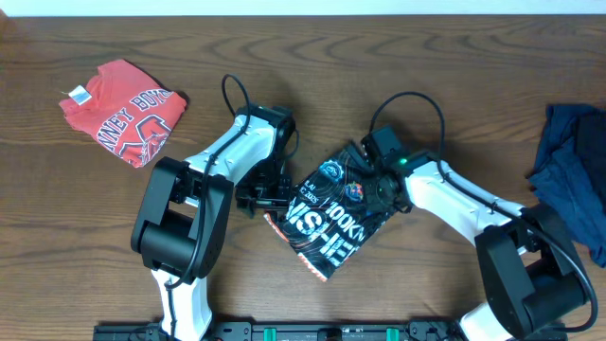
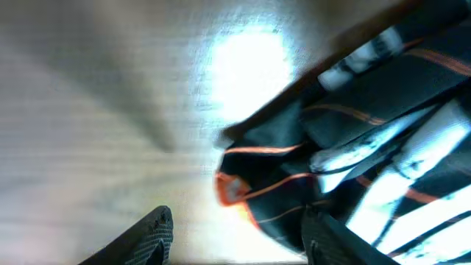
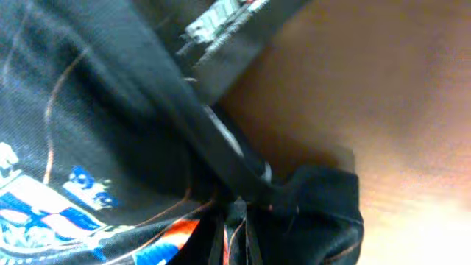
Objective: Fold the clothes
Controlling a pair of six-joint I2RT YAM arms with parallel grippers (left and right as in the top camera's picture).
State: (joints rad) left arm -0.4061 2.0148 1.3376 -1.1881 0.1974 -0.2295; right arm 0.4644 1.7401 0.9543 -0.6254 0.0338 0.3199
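A black shirt (image 1: pixel 333 218) with white, blue and orange print lies folded on the wooden table between my two arms. My left gripper (image 1: pixel 275 199) is open at the shirt's left corner; in the left wrist view (image 2: pixel 234 239) its fingers straddle the orange-edged corner (image 2: pixel 234 188), the right finger resting on the cloth. My right gripper (image 1: pixel 379 194) is shut on a pinch of the black shirt's upper right edge; in the right wrist view (image 3: pixel 235 239) the fabric (image 3: pixel 110 132) bunches between the closed fingers. A folded red shirt (image 1: pixel 123 112) lies at the far left.
A dark blue garment (image 1: pixel 578 170) lies crumpled at the table's right edge. Black cables loop from both arms above the shirt. The table's front rail (image 1: pixel 303 332) runs along the bottom.
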